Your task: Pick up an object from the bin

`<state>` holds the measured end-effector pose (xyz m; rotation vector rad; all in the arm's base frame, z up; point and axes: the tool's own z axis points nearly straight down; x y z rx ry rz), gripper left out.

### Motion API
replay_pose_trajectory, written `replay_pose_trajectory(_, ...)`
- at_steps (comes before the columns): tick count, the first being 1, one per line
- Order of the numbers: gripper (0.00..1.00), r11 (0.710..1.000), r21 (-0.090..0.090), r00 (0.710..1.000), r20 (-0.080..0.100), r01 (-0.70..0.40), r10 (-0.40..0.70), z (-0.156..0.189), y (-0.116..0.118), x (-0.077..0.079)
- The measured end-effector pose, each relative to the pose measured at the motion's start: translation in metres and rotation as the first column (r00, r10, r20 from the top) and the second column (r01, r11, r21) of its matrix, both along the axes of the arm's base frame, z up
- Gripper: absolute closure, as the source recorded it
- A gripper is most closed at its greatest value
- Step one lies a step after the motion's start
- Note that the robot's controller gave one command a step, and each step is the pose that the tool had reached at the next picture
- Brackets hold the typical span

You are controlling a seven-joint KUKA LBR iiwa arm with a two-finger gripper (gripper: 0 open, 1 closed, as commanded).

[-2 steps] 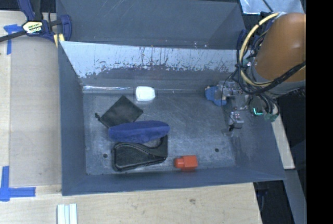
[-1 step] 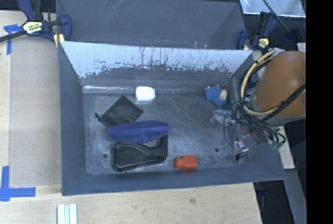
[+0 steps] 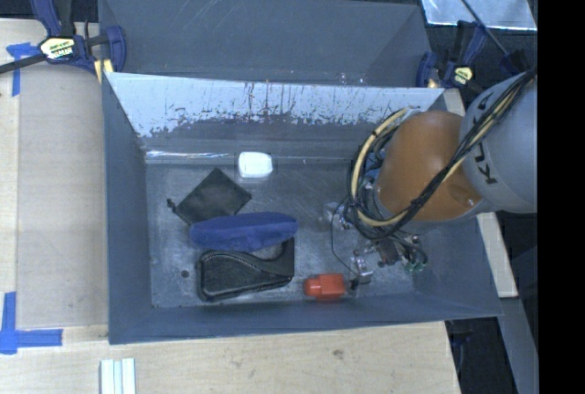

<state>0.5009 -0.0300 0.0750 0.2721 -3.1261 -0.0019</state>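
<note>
Nearest me, by the bin's (image 3: pixel 124 228) front wall, a small red block (image 3: pixel 324 286) lies just beside my pincer (image 3: pixel 357 274). I cannot tell whether it is open or gripping. I'd centre over the red block and close squarely, clear of the black pouch (image 3: pixel 245 273). Farther back sits a white block (image 3: pixel 255 165). I read no writing on any of them.

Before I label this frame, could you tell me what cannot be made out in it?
- Camera view: the floor of the bin at right is hidden under the arm's orange cover and cables.
- The small red object beside the gripper is too small to tell its kind, or whether they touch.
- The black object has its upper edge covered by the blue object.
</note>
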Motion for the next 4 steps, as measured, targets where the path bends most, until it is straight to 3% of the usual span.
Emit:
replay_pose_trajectory(1, 0.00, 0.917, 0.004, 0.917, 0.010, 0.398, -0.398, 0.086, 0.057, -0.002)
replay_pose_trajectory(2, 0.00, 0.985, -0.001, 0.985, 0.002, 0.170, -0.170, 0.007, 0.072, -0.003)
replay_pose_trajectory(3, 1.00, 0.985, -0.002, 0.985, 0.006, 0.171, -0.171, 0.008, 0.071, -0.002)
replay_pose_trajectory(4, 1.00, 1.000, -0.001, 1.000, 0.013, -0.011, 0.011, 0.073, 0.071, 0.036)
